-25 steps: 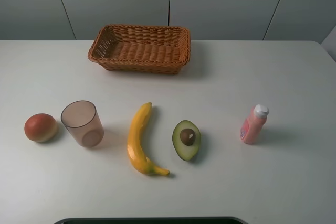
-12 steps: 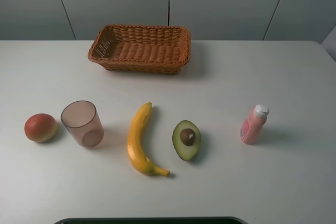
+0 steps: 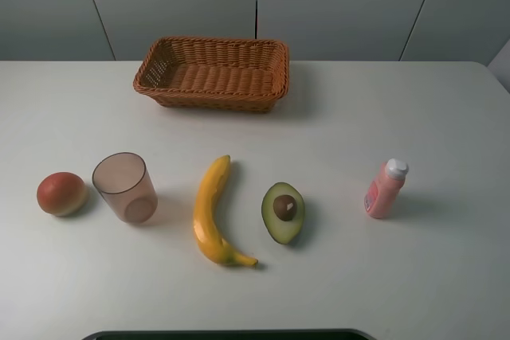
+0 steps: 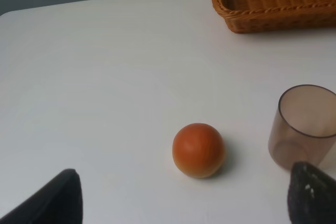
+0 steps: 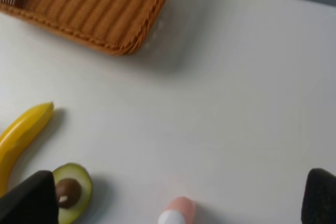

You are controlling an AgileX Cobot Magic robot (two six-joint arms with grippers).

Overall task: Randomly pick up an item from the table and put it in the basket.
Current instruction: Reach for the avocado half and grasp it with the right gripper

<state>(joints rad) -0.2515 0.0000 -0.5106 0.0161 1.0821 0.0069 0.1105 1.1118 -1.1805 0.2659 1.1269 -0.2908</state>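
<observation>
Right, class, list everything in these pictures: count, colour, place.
table: one, white, under everything
basket: one, orange-brown wicker, far centre, empty
round fruit: one, red-orange, front row, far left
cup: one, clear brownish, upright, right of the fruit
banana: one, yellow, front centre
avocado half: one, green with brown pit, right of the banana
bottle: one, pink with white cap, upright, far right
left gripper: one, black, open, facing the fruit
right gripper: one, black, open, facing the bottle

Your high camera looks down from the front across the whole worktop (image 3: 446, 117) toward the basket (image 3: 212, 74) at the far side. Your left wrist view sits lower and closer, facing the round fruit (image 4: 198, 150) and cup (image 4: 306, 124); your right wrist view faces the avocado (image 5: 72, 191) and bottle (image 5: 176, 214). Both also catch the basket.
</observation>
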